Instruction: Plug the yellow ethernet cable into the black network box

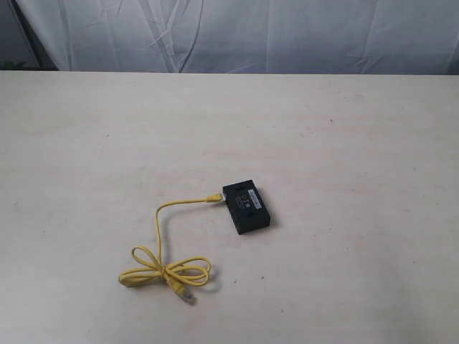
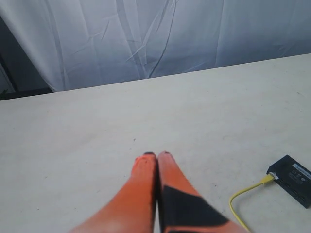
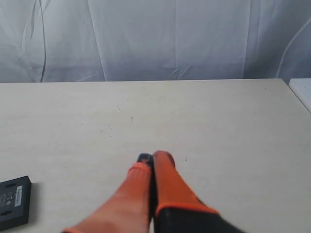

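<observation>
The black network box lies flat near the table's middle, white label up. It also shows in the left wrist view and the right wrist view. The yellow ethernet cable has one plug at the box's left side; the cord runs down to a coil of loops, and its free plug lies beside them. My left gripper is shut and empty above bare table, apart from the cable. My right gripper is shut and empty too. Neither gripper appears in the exterior view.
A pale table carries everything, with a white draped curtain behind its far edge. A white edge shows at the side of the right wrist view.
</observation>
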{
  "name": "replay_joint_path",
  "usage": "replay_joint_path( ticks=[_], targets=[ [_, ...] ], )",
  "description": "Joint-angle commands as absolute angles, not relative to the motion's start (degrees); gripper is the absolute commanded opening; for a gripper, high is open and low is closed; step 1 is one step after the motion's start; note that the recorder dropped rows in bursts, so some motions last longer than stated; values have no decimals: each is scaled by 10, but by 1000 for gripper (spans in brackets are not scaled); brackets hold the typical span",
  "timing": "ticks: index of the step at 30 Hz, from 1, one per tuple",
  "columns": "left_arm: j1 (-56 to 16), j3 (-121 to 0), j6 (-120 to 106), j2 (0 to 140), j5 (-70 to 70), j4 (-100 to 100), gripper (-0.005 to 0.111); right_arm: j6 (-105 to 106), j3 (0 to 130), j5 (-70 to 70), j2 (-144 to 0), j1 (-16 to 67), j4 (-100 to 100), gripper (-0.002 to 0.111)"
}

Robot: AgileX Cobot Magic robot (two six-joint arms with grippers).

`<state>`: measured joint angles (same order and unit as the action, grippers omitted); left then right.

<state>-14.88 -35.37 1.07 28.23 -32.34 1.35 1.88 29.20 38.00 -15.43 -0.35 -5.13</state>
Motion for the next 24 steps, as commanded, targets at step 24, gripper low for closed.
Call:
replay_joint_path(
  ticks=[24],
  targets=[
    [-149, -352, 11, 278, -312, 12, 0, 19, 289, 371, -141, -5, -52, 0]
  ],
)
